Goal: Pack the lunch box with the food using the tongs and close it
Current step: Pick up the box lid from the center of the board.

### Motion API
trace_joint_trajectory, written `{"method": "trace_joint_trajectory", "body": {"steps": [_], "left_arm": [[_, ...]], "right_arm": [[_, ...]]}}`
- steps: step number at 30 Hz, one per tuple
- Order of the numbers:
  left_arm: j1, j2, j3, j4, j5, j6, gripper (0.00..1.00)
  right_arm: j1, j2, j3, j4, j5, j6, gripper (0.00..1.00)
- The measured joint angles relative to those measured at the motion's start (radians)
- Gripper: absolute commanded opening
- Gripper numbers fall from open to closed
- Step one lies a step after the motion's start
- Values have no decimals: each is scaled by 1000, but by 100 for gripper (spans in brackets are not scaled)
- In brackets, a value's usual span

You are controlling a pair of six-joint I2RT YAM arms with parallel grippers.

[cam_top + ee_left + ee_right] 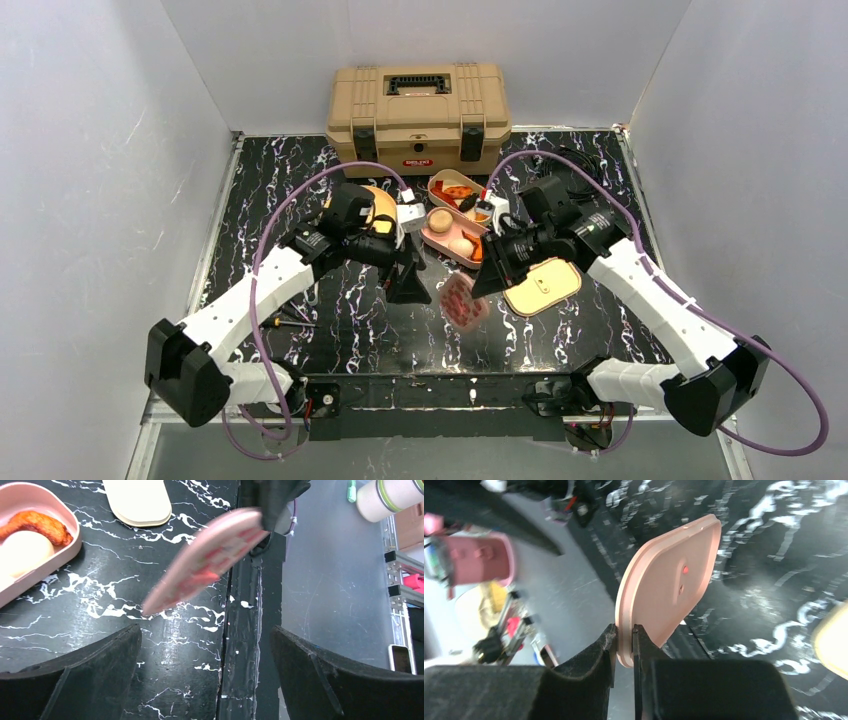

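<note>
My right gripper point(482, 284) point(624, 630) is shut on the edge of a pink lunch box lid point(462, 300) point(669, 580) point(205, 562), holding it tilted above the table near the front edge. Beside the lid, to its left, my left gripper point(408, 288) point(205, 629) stands wide open with nothing between its fingers. The pink lunch box point(440, 240) point(70, 545) holds food: a tan bun point(439, 219), a white egg point(461, 245) point(22, 552) and an orange-brown piece point(35, 524). A second tray point(437, 182) behind it holds orange-red chunks point(458, 192). The tongs do not show in any view.
A cream lid point(542, 285) point(137, 500) point(831, 640) lies flat right of the pink lid. A tan toolbox point(418, 115) stands at the back. An orange plate point(380, 195) sits under the left arm. A small thin tool point(288, 320) lies at the front left.
</note>
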Motion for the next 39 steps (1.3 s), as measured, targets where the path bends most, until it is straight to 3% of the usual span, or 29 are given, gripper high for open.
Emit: {"method": "trace_joint_trajectory", "body": {"steps": [6,12,15,17,19,22,26,27,28,31,36,39], "left_arm": [[-21,40,0,-44,29,32,98],[-66,53,16,-90,127,40,90],[-74,67,34,-108,181,35,71],[-78,76,42,-117,215,29,51],[-80,84,47,-122,243,24,42],[-88,87,48,-126,262,17,37],[-90,98,51,-131,269,17,8],[-90,100,51,-136,278,21,0],[-91,100,52,-145,288,18,0],[-90,100,65,-165,293,23,0],[-95,99,84,-167,197,18,0],[-68,91,85,-143,114,-29,0]], "right_arm": [[50,-30,-70,93,-251,13,1],[87,-29,-70,143,-345,11,1],[96,-18,-63,145,-373,3,1],[101,0,-53,143,-378,-6,1],[105,23,-38,137,-380,-22,1],[111,61,-21,127,-383,-47,1],[118,81,-8,114,-393,-64,1],[119,83,-3,111,-384,-68,9],[118,84,0,111,-375,-72,23],[113,85,14,111,-348,-70,47],[117,66,26,211,-211,11,78],[117,-28,-48,365,-76,122,94]]}}
